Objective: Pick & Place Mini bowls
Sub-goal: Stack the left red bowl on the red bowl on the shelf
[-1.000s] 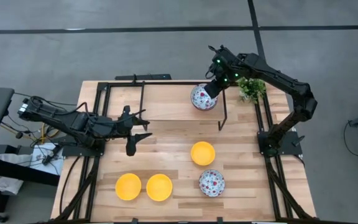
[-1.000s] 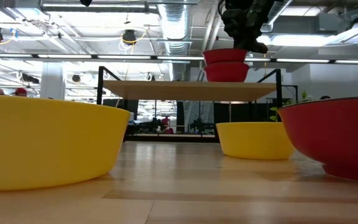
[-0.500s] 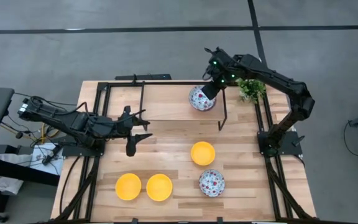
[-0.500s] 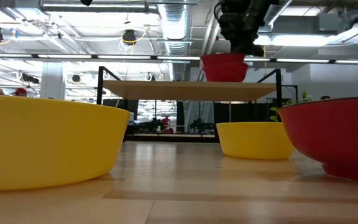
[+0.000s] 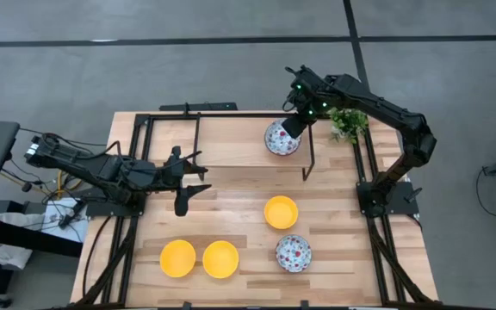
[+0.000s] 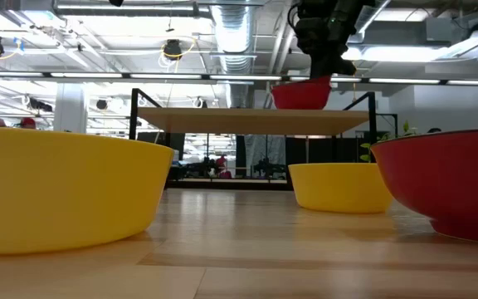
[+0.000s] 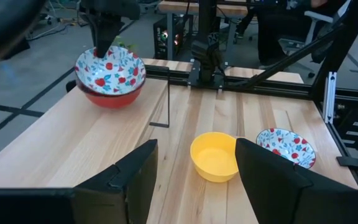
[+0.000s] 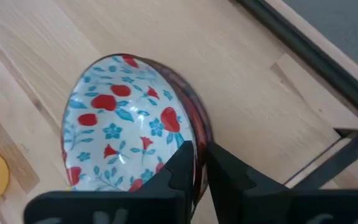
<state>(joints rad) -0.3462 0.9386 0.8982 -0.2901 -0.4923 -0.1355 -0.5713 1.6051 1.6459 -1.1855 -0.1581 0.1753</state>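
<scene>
On the raised shelf at the far side of the table, the right gripper [image 5: 293,127] pinches the rim of a floral bowl [image 5: 280,138]. It looks light, stiff, glossy and breakable, so the thin rim is the best hold. The left gripper [image 5: 189,179] waits with fingers spread.
</scene>
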